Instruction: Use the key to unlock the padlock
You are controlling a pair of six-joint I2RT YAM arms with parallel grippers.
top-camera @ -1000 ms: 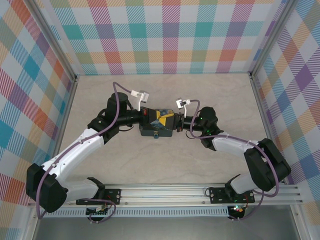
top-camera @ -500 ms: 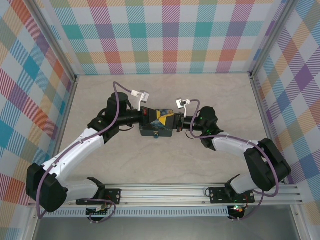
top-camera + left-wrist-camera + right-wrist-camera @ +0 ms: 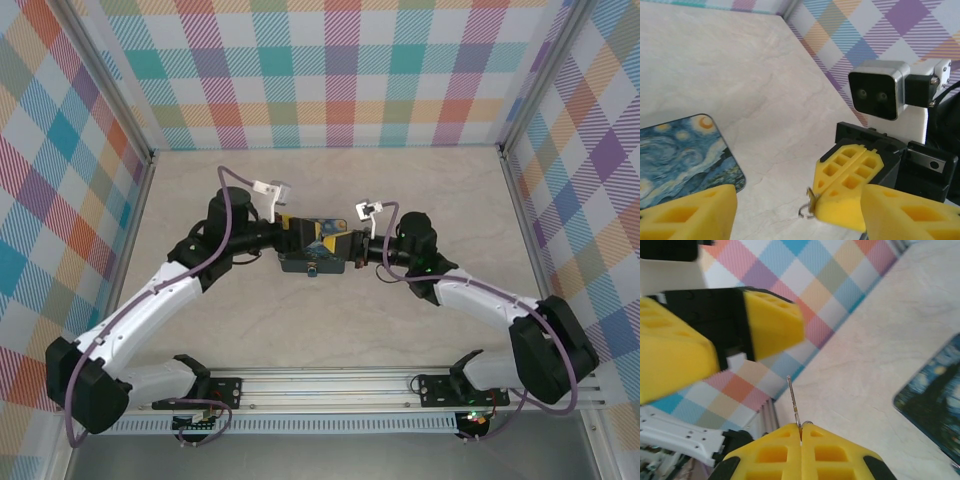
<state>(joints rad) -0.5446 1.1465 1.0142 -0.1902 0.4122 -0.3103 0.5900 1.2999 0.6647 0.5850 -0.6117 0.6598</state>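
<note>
My right gripper (image 3: 801,440) is shut on the key (image 3: 794,405), a thin metal sliver that sticks up from between its yellow fingers. In the left wrist view the same key (image 3: 811,201) and its small ring hang at the tip of the shut right gripper (image 3: 826,200). My left gripper (image 3: 800,220) is open, its two yellow fingers (image 3: 690,212) spread wide on either side of the key without touching it. From above, the left gripper (image 3: 298,237) and right gripper (image 3: 352,252) meet over the Starry Night tin (image 3: 315,245). The tiny blue padlock (image 3: 313,268) sits at the tin's near edge.
The tin (image 3: 680,155) lies flat on the pale marbled table (image 3: 400,190), with checked walls on three sides. A metal rail (image 3: 400,385) runs along the near edge by the arm bases.
The left gripper has opened and let go of the key, and drawn back slightly to the left. The right gripper has closed on the key and now holds it alone.
</note>
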